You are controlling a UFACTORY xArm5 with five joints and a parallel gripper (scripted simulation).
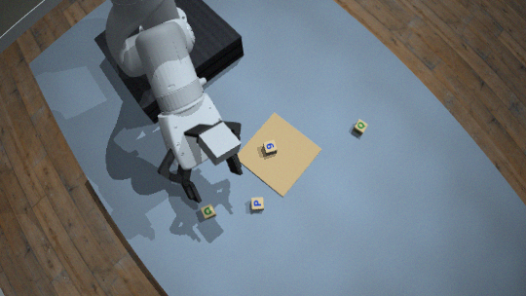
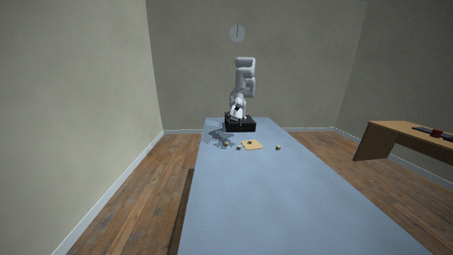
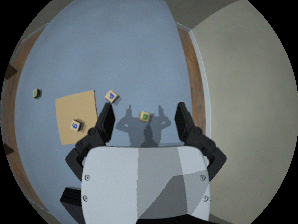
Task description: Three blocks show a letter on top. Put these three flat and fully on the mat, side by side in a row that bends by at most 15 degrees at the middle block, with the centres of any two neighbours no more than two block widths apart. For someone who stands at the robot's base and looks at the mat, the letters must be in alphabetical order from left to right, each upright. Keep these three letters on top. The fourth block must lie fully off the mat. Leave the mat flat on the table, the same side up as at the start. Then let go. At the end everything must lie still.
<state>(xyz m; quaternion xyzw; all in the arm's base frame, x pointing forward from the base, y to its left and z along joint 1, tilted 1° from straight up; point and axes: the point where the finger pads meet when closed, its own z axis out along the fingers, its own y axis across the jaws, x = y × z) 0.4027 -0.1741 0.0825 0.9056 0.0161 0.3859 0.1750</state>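
The tan mat [image 1: 292,167] [image 2: 257,147] [image 3: 68,106] lies flat. A block with a blue mark like a 6, 9 or G [image 1: 270,147] [image 2: 250,142] [image 3: 76,125] stands on it. A block with a blue P [image 1: 257,203] [image 2: 239,147] [image 3: 111,96] is off the mat, near its edge. A block with a green letter, perhaps D or G [image 1: 208,211] [image 2: 226,144] [image 3: 144,116], stands farther off. A block with a green O or Q [image 1: 360,126] [image 2: 278,148] [image 3: 36,93] is beyond the mat's opposite side. My gripper [image 1: 216,184] [image 3: 144,110] is open and empty, above the table near the D-like block.
The black base [image 1: 219,44] [image 2: 240,126] of the arm stands at the table's end. The table's long edge [image 1: 117,231] runs beyond the D-like block. The arm's shadow falls on the blue table top [image 1: 390,219] around that block.
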